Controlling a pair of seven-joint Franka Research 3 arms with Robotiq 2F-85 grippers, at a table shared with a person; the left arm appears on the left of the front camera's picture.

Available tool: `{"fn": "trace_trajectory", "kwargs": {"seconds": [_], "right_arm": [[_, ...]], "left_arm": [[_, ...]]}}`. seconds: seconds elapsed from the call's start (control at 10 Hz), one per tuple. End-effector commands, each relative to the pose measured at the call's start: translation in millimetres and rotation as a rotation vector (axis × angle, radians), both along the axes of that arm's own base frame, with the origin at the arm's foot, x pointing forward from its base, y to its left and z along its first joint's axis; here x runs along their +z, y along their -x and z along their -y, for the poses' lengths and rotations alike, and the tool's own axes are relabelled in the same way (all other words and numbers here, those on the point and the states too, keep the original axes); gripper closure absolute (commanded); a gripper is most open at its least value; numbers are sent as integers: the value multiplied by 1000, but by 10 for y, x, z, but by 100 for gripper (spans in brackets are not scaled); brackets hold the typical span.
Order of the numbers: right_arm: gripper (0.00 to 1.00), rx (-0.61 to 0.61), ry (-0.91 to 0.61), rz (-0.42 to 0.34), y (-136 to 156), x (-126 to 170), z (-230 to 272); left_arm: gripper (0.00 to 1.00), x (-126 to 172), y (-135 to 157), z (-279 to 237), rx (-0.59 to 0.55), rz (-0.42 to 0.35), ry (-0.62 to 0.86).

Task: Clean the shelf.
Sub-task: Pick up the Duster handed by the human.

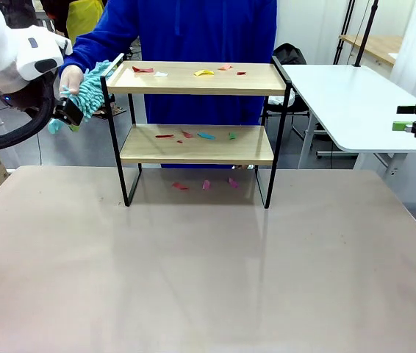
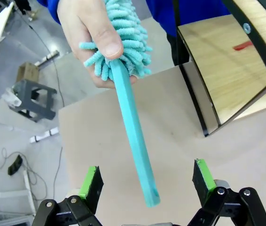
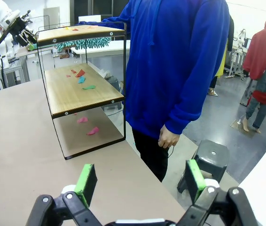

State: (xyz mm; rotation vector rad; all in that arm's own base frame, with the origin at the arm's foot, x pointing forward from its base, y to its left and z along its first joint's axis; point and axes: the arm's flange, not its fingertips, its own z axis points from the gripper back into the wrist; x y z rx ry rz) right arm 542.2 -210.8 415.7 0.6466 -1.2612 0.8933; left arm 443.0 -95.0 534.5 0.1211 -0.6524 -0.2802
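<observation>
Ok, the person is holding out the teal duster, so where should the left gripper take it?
Grip the bare handle near its free end, clear of the person's hand at the fluffy head. Come from the free end, along the handle: it is slim, straight and lies between the open fingers of the left gripper, so closing across it should hold.

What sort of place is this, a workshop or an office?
Probably a robotics lab: a white robot arm works at a big table, a small shelf strewn with coloured scraps stands on it, and loose cables trail over the bare floor.
</observation>
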Motion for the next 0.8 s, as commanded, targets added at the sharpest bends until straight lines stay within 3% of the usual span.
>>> {"fn": "trace_trajectory", "kwargs": {"seconds": [0.0, 0.1, 0.2, 0.4, 0.5, 0.7], "right_arm": [[0, -1, -2, 4, 7, 20, -18], [0, -1, -2, 4, 7, 20, -18], [0, -1, -2, 4, 7, 20, -18], [0, -1, -2, 4, 7, 20, -18], [0, -1, -2, 4, 7, 20, -18], [0, -1, -2, 4, 7, 20, -18]], "left_arm": [[58, 21, -62, 18, 55, 8, 30], [59, 50, -79, -2, 69, 13, 33], [100, 66, -98, -34, 56, 1, 49], [100, 54, -126, -55, 48, -35, 67], [87, 52, -130, -66, 46, -49, 81], [100, 59, -109, -64, 59, -60, 107]]}}
